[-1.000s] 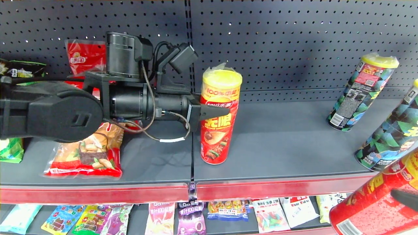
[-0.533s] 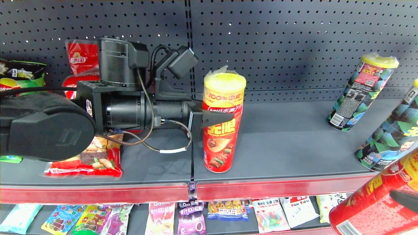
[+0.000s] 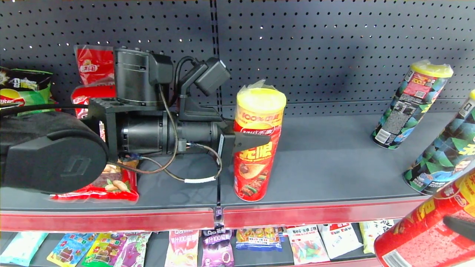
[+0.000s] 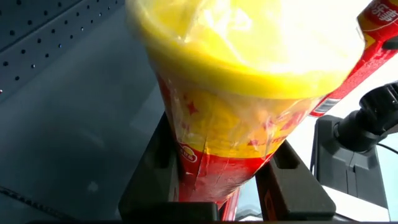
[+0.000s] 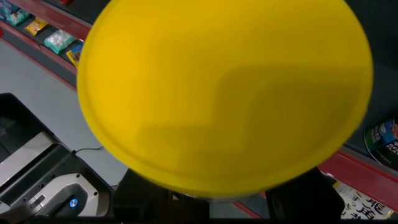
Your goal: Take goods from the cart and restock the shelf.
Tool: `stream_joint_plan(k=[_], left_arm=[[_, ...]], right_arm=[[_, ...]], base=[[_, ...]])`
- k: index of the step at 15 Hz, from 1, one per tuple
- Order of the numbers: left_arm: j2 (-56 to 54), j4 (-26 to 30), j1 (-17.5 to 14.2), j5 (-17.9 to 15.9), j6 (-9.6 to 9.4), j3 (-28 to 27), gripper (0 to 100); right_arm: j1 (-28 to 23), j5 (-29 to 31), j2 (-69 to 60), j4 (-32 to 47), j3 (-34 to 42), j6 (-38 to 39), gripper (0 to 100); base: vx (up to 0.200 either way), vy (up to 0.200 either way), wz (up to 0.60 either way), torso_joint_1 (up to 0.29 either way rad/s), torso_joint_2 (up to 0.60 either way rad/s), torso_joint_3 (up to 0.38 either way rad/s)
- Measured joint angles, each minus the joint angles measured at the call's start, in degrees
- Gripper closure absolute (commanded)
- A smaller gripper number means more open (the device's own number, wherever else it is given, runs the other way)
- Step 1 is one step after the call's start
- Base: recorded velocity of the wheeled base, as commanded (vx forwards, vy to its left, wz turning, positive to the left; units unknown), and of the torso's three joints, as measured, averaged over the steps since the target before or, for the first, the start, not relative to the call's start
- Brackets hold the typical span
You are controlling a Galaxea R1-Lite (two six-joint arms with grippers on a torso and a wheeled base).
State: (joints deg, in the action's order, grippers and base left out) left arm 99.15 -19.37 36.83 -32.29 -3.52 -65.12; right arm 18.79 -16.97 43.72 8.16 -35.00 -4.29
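Left gripper (image 3: 259, 138) is clamped on a red chip canister (image 3: 255, 174) with a yellow lid. The canister is held near the front edge of the shelf (image 3: 326, 167), mid-length. Contact with the deck cannot be confirmed, and release is judged not yet done. Right gripper (image 3: 459, 224) is closed on a second red canister (image 3: 419, 237) off the front right corner, to be placed. A dark patterned canister (image 3: 412, 105) is noted leaning at the right end.

Upright red can (image 3: 255, 155) (yellow lid (image 3: 261, 98))

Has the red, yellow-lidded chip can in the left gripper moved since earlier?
Yes: the red chip can moved right and toward the shelf's red front rail.
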Motion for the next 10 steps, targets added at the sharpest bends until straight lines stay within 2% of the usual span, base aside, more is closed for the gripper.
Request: stream_joint_plan(k=[3, 4, 10], left_arm=[[-0.5, -2.1, 0.1, 0.4, 0.0, 2.3, 100], [-0.8, -2.3, 0.1, 0.7, 0.0, 3.0, 0], [-2.2, -2.6, 0.0, 1.3, 0.09, 5.7, 0]], right_arm=[[0.0, 0.0, 0.0, 0.0, 0.0, 0.0, 100], [0.0, 0.0, 0.0, 0.0, 0.0, 0.0, 100], [0.0, 0.0, 0.5, -0.1, -0.1, -0.1, 100]], base=[[0.0, 0.0, 0.0, 0.0, 0.0, 0.0], [0.0, 0.0, 0.0, 0.0, 0.0, 0.0], [0.0, 0.0, 0.0, 0.0, 0.0, 0.0]])
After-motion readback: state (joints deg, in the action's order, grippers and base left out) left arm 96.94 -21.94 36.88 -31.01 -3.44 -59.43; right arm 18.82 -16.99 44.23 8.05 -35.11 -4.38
